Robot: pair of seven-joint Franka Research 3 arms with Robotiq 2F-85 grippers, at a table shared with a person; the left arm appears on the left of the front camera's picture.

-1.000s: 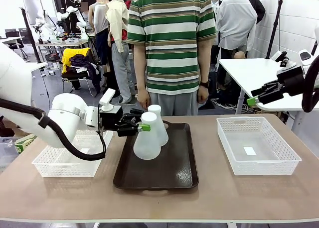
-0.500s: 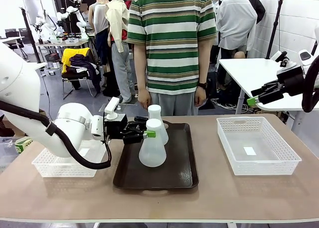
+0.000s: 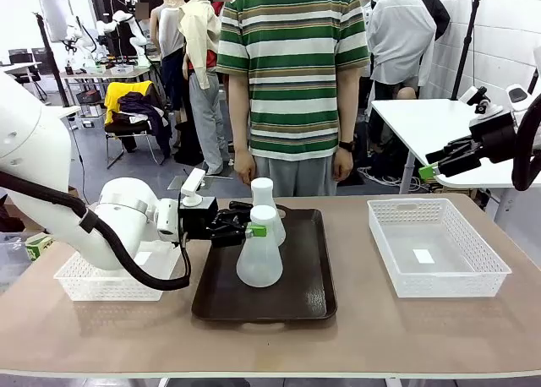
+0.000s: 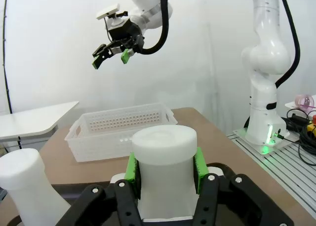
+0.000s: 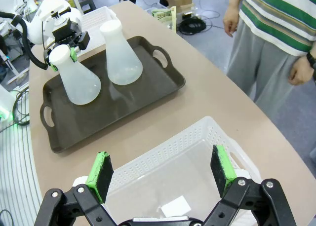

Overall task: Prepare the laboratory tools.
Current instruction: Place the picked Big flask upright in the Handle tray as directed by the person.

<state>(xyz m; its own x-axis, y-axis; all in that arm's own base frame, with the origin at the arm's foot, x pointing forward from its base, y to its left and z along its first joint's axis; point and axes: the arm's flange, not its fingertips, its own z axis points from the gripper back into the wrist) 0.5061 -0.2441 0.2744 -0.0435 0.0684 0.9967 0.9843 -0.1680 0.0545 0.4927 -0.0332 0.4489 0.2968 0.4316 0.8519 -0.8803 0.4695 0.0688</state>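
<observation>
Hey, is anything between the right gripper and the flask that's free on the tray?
Nothing visible. The right gripper hangs open, high above the right basket. The free flask stands at the far side of the tray; bare table lies between. The left gripper is shut on the near flask beside it.

The tan counter (image 3: 355, 319) carried a dark tray (image 3: 296, 298) just ahead of the left gripper (image 3: 250, 229), a white basket (image 3: 93, 286) under that arm, and a second basket (image 3: 435, 256) below the right gripper (image 3: 427, 169).
</observation>
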